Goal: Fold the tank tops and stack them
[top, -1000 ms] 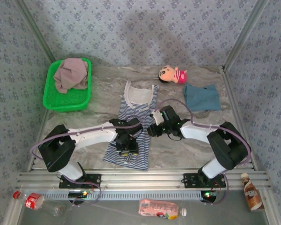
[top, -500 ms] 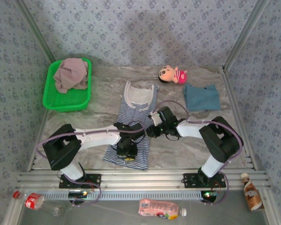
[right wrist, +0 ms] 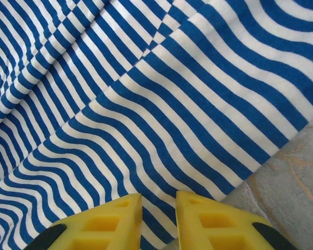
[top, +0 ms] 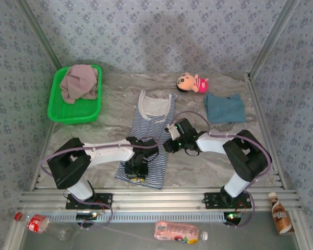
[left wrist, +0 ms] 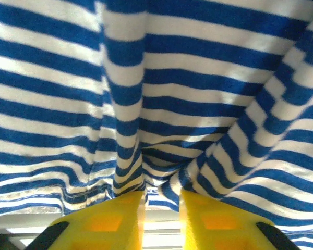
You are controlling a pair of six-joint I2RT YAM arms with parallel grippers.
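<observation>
Left gripper (left wrist: 160,195): slightly open near the hem of the navy-and-white striped cloth tank top (top: 146,124).
Right gripper (right wrist: 158,198): at the top's right edge; grip, can't tell.
Your move: grip the hem, then carry it evenly toward the neckline.

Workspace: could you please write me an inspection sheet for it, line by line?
Surface: marbled table.
Job's things: striped top spread at centre; teal top far right; mauve top crumpled in basket.
Clutter: doll near teal top; three bottles before the rail.
Pincers: left pincer slightly open at striped top near hem; right pincer at its right edge, grip unclear.
Cables: purple cables, loosely looped.
Surroundings: patterned walls.
</observation>
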